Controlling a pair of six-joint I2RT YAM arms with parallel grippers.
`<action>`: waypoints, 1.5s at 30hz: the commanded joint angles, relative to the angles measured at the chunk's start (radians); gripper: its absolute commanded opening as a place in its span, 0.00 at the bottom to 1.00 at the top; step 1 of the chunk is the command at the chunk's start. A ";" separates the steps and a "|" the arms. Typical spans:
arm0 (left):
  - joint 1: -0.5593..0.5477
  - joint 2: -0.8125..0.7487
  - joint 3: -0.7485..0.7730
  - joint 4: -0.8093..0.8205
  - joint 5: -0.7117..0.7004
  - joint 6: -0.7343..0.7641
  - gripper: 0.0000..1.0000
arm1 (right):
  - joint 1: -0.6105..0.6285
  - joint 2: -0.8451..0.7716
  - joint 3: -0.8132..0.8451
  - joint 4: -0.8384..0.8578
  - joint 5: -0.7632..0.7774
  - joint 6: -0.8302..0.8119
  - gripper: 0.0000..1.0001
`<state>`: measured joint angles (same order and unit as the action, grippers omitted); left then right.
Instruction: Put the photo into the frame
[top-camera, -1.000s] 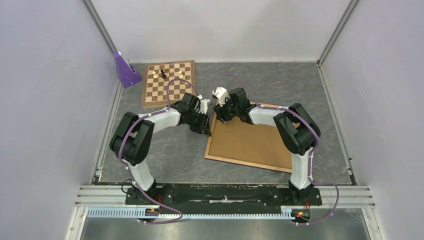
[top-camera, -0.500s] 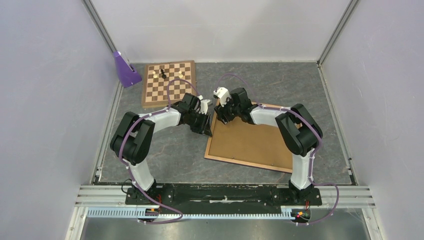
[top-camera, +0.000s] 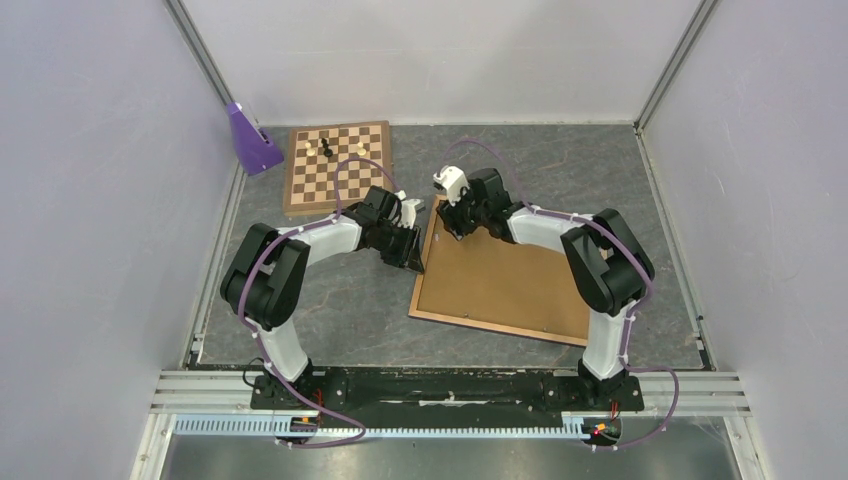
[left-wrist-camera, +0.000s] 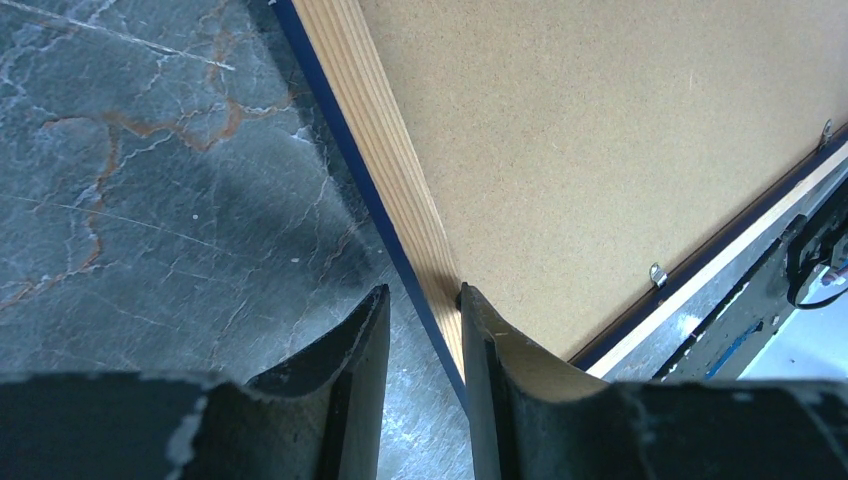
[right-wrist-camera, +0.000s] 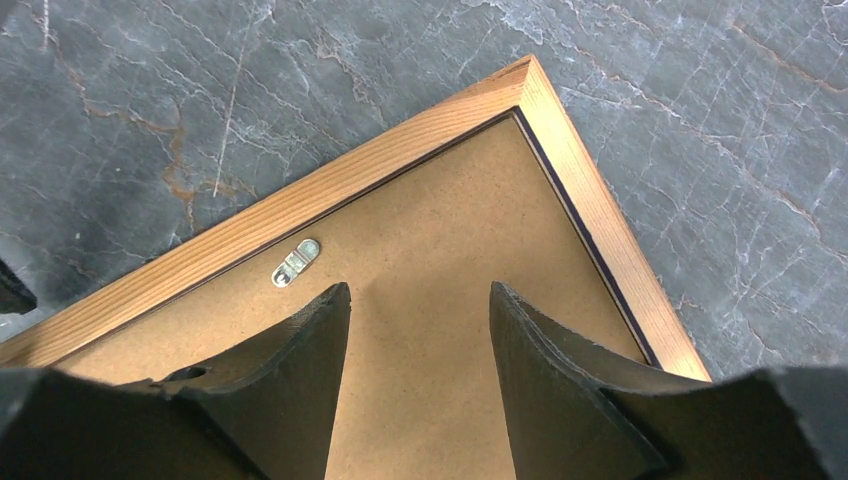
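The frame (top-camera: 420, 288) lies back up on the table, light wood rails with a dark blue outer edge (left-wrist-camera: 372, 135), (right-wrist-camera: 600, 222). A plain brown backing board (top-camera: 500, 280) fills it, and small metal clips (right-wrist-camera: 296, 262), (left-wrist-camera: 657, 274) sit along its edges. The photo is hidden. My left gripper (top-camera: 414, 256), (left-wrist-camera: 423, 295) straddles the frame's left rail, one finger on the table side and one on the board side, shut on that rail. My right gripper (top-camera: 453, 222), (right-wrist-camera: 420, 290) hangs open over the board near the frame's far left corner, with nothing between its fingers.
A chessboard (top-camera: 337, 165) with a few pieces lies at the back left. A purple wedge-shaped object (top-camera: 251, 138) stands beside it against the left wall. White walls close in the table on three sides.
My right gripper has shifted a little toward the far edge of the frame. The left arm and the frame have not moved.
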<state>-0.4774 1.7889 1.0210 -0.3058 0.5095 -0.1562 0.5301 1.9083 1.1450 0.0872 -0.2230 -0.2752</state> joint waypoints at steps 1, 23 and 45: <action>-0.001 0.015 0.017 -0.004 -0.011 -0.051 0.38 | 0.001 0.047 0.059 0.005 0.026 -0.033 0.56; 0.000 0.021 0.024 -0.009 -0.015 -0.051 0.37 | 0.040 0.069 0.000 0.046 -0.019 0.008 0.55; 0.006 0.023 0.024 -0.010 -0.010 -0.052 0.37 | 0.051 0.083 0.015 0.048 -0.070 0.007 0.55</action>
<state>-0.4770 1.7908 1.0245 -0.3084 0.5106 -0.1562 0.5697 1.9785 1.1610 0.1299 -0.2569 -0.2695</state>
